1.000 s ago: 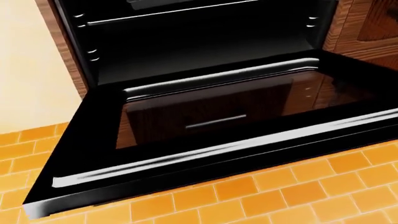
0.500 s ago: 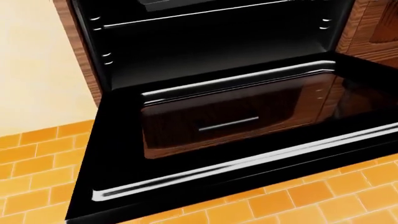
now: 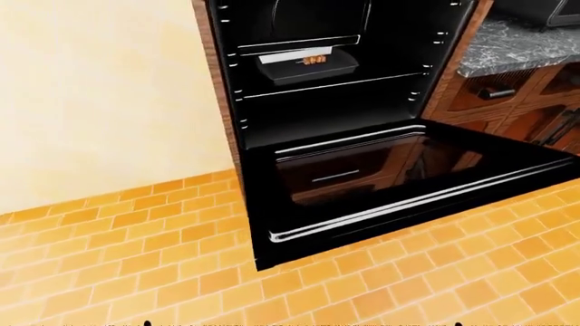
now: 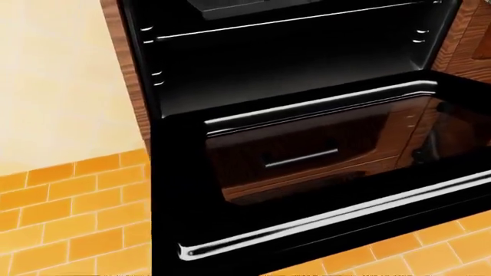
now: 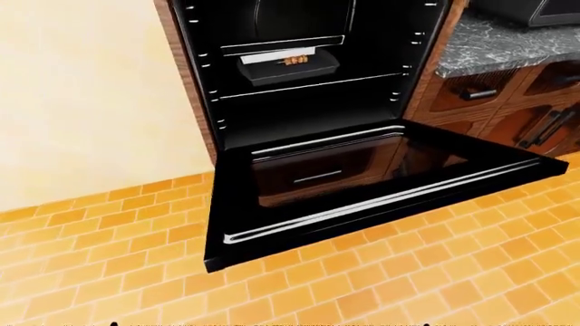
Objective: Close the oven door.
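Observation:
The black oven door (image 5: 362, 183) hangs fully open, lying flat just above the orange tile floor. Its glossy inner glass (image 4: 322, 152) mirrors the wood cabinets, and a chrome handle bar (image 5: 362, 204) runs along its near edge. Behind it gapes the dark oven cavity (image 3: 335, 95) with wire racks. On an upper rack sits a dark tray (image 5: 288, 66) holding some food. Neither of my hands appears in any view.
A cream wall (image 3: 100, 95) fills the left. Wood cabinets with dark handles (image 5: 508, 102) and a grey marble counter (image 5: 494, 41) stand to the right of the oven. Orange floor tiles (image 3: 136, 265) spread across the bottom and left.
The whole head view has shifted: the oven and its door slid to the right in the picture, so the camera moved. The door itself stays flat open.

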You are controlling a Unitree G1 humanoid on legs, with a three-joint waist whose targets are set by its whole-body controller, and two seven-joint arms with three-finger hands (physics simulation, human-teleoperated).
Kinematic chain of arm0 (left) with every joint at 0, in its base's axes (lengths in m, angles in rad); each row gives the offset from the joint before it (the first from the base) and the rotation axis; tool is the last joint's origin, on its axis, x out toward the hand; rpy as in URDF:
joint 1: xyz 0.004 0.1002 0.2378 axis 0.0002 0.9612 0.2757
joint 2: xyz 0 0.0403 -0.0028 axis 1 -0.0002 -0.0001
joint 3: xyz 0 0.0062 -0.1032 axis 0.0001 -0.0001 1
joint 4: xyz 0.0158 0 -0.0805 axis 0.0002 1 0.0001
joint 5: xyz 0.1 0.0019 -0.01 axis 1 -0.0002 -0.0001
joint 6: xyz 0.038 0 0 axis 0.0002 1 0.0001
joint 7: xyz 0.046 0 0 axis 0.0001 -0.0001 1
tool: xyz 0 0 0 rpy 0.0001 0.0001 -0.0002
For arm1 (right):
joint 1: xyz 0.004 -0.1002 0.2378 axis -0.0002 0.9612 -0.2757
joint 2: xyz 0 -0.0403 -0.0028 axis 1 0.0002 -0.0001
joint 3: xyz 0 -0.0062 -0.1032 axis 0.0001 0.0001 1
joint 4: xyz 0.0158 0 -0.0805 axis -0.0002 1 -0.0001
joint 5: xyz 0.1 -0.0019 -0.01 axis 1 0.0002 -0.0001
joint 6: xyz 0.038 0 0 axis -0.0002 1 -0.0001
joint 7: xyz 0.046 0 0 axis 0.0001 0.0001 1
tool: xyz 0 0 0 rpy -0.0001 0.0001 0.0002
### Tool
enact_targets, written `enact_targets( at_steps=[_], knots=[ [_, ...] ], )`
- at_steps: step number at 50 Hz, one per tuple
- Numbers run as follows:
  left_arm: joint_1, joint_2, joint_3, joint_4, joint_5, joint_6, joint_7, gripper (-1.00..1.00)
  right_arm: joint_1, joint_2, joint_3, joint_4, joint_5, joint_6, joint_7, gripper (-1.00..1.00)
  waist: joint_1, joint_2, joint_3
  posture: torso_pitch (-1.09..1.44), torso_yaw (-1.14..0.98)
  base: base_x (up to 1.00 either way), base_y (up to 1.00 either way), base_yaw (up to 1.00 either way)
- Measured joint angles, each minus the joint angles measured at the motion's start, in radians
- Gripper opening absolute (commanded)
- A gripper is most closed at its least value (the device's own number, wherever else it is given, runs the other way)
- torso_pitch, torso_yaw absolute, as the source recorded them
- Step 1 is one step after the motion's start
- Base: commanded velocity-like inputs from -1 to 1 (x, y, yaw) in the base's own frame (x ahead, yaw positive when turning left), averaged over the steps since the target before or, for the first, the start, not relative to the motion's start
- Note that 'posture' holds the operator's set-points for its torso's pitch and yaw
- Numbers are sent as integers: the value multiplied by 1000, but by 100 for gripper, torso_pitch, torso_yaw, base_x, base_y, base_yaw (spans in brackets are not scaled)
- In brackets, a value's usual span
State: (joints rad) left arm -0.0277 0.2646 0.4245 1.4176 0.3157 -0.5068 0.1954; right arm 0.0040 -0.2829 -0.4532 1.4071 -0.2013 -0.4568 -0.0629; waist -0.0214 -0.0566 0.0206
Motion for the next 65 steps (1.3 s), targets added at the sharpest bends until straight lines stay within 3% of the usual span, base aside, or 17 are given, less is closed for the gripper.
enact_targets(
  at_steps=[4,7,12,22,24,28,31,36,41,48,51,53,56,58,62,64,65],
  knots=[
    [-1,9,4,-10,-4,-6,7,100,-2,-3,-1,-5,0,-4,-1,100,3,68,10,0,0,0,33,0],
    [1,15,6,-9,-5,-8,11,100,-1,1,-1,-3,0,-4,-2,100,12,133,1,0,0,0,33,0],
    [2,22,9,-12,-11,-4,17,100,-2,28,12,9,-11,-1,15,100,24,109,4,0,0,0,33,0],
    [4,17,4,-6,-9,-4,12,100,1,9,7,-1,1,-8,1,100,15,-23,11,0,0,0,33,0],
    [0,4,2,-7,-10,-3,11,100,-1,1,5,-3,2,-6,1,100,2,-6,14,0,0,0,34,0],
    [2,-3,-4,1,-4,-2,1,100,3,1,4,0,4,-3,-1,100,-1,-7,-1,0,0,0,33,0],
    [0,5,0,-6,-6,-4,4,100,-1,-3,3,-4,4,-4,0,100,4,31,8,0,0,0,33,0],
    [0,15,4,-9,-10,-7,10,100,-1,1,2,-2,4,-4,-1,100,12,133,2,0,0,0,33,0],
    [2,22,8,-12,-14,-3,16,100,-2,28,15,8,-7,-1,17,100,25,110,4,0,0,0,33,0],
    [2,16,4,-9,-10,-7,13,100,2,7,4,-1,-1,-4,3,100,15,23,14,0,0,0,33,0],
    [4,17,4,-6,-11,-4,11,100,0,9,5,0,-1,-5,3,100,14,-25,10,0,0,0,33,0],
    [0,4,1,-5,-11,-3,10,100,-4,0,2,-2,-1,-1,5,100,2,-5,12,0,0,0,32,0],
    [2,-4,-6,0,-4,-3,2,100,-1,-2,-3,0,0,3,3,100,-2,-11,-1,0,0,0,33,0],
    [1,0,-4,-2,-4,-4,2,100,-2,-2,-4,-2,-1,2,3,100,1,2,-1,0,0,0,33,0],
    [0,9,1,-9,-9,-8,8,100,-2,-2,-4,-5,-3,-4,1,100,4,70,11,0,0,0,33,0],
    [1,11,2,-9,-11,-9,9,100,1,-2,-4,-2,-4,-4,0,100,8,121,7,0,0,0,33,0],
    [1,16,3,-8,-12,-8,10,100,-2,4,-4,-2,-4,-4,-1,100,13,130,2,0,0,0,33,0]
  ],
)
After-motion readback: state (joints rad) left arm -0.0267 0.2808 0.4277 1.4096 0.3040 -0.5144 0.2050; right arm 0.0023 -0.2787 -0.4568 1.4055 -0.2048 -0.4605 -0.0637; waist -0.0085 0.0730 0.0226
